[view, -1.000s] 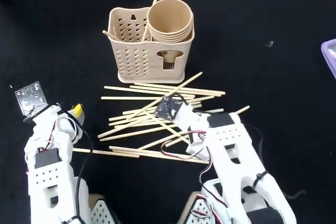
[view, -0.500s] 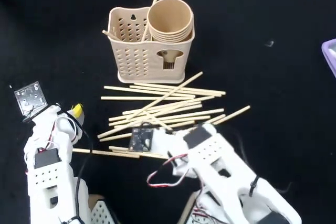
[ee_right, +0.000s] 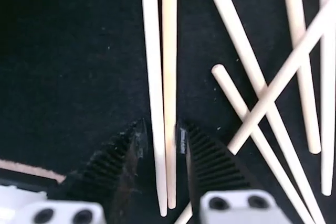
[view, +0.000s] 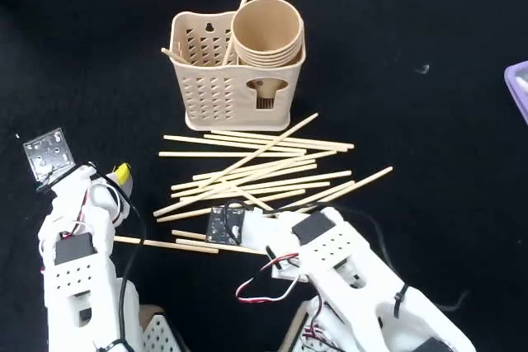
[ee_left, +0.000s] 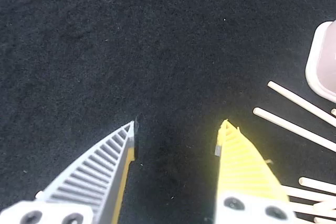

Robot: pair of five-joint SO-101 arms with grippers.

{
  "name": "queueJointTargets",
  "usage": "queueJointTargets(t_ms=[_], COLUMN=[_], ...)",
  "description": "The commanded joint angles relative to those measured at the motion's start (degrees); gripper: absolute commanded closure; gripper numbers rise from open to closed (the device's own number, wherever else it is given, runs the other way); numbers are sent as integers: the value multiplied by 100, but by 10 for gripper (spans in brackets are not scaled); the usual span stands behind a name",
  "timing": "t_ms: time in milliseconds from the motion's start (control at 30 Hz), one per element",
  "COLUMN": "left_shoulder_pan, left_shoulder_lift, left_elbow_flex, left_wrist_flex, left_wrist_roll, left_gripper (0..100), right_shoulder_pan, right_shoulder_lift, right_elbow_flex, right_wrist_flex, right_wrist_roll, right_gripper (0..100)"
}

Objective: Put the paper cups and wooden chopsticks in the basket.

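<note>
Stacked paper cups (view: 266, 30) fill one compartment of the basket (view: 216, 92), a few wooden chopsticks (view: 242, 2) the other; most lie scattered on the bench (view: 437, 171). My right claw (ee_right: 160, 137) straddles two, slightly parted; my left claw (ee_left: 176, 140) hangs open.

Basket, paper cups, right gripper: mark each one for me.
basket (view: 216, 92), high view, perforated front wall.
paper cups (view: 266, 29), high view, inside of top cup.
right gripper (ee_right: 160, 132), right wrist view, midway between fingertips.

The chopsticks (view: 264, 172) are smooth pale wood, the counter (view: 429, 138) cloth matt black and fuzzy, the perforated basket (view: 216, 92) matt plastic, the cups (view: 266, 30) paper.
</note>
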Motion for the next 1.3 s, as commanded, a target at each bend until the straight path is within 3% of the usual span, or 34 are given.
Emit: queueJointTargets(t_ms=[0, 67, 533, 667, 833, 1267], left_shoulder_pan=[-31, -31, -31, -31, -31, -31], left_shoulder_lift=[-70, -70, -70, -70, -70, -70], left_elbow_flex=[-171, -171, -171, -180, -180, -171], left_wrist_flex=[-114, -114, -114, -114, -114, -114], left_wrist_roll=[-9, -9, -9, -9, -9, -9], left_gripper=[748, 748, 748, 748, 748, 748], right_shoulder_pan=[53, 62, 273, -62, -440, -413], right_shoulder_lift=[-31, -31, -848, -1209, -1218, -1209], right_elbow_flex=[4, -66, -1604, -1051, -110, 101], right_wrist_flex=[-167, -264, 1451, 1354, 440, 202], right_wrist_roll=[53, 9, -44, -615, -923, -730], right_gripper=[936, 989, 988, 980, 832, 867])
